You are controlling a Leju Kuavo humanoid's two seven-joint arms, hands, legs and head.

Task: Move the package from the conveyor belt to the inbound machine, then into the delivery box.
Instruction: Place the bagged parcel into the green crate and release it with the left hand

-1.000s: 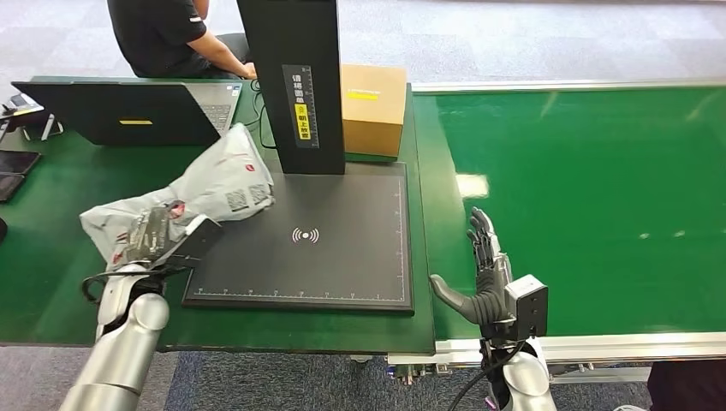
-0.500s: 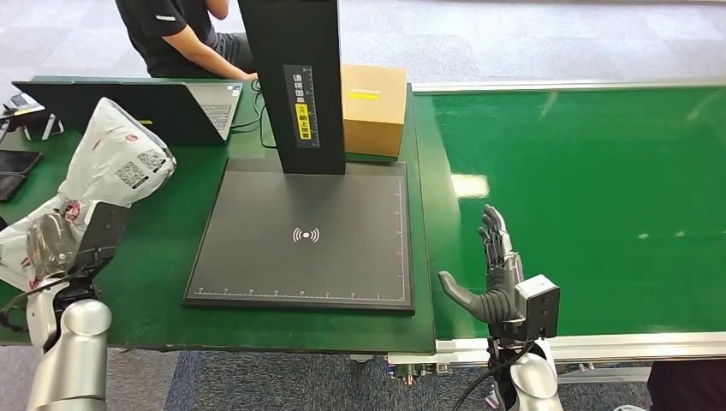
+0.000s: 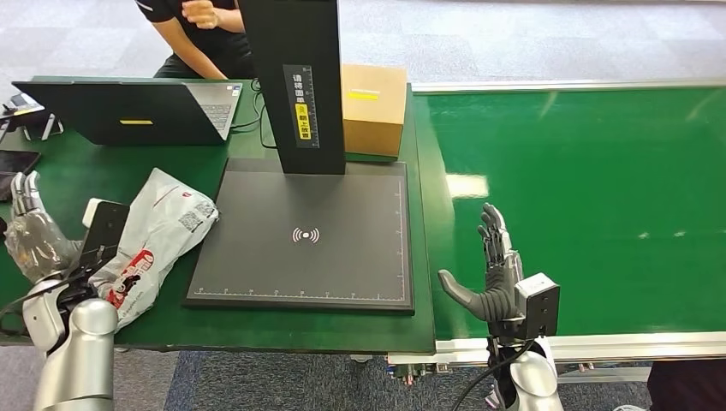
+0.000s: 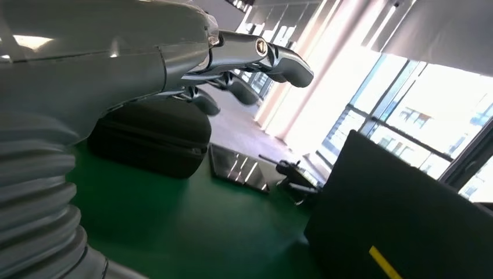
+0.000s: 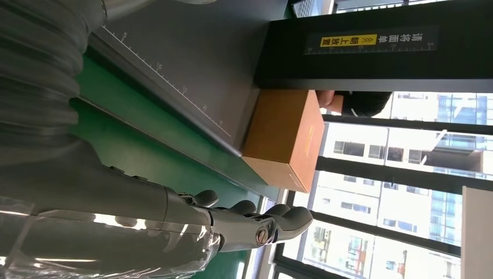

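left hand (image 3: pixel 30 235) empty, right hand (image 3: pixel 490 278) spread

Parcel-sorting test area inside an office: green conveyor belt (image 3: pixel 582 205), black scanning machine (image 3: pixel 301 231), laptop (image 3: pixel 120 111) on counter (image 3: pixel 51 257), grey carpet (image 3: pixel 514 38), large windows (image 4: pixel 430 116) noted.

The package (image 3: pixel 150 248) is a crinkled, glossy grey plastic mailer with printed labels. The inbound machine (image 3: pixel 304 235) has a matt black plate. The conveyor belt (image 3: pixel 591 197) is smooth green with a slight sheen. The cardboard box (image 3: pixel 372 107) is matt brown. Both arms look like brushed silver metal.
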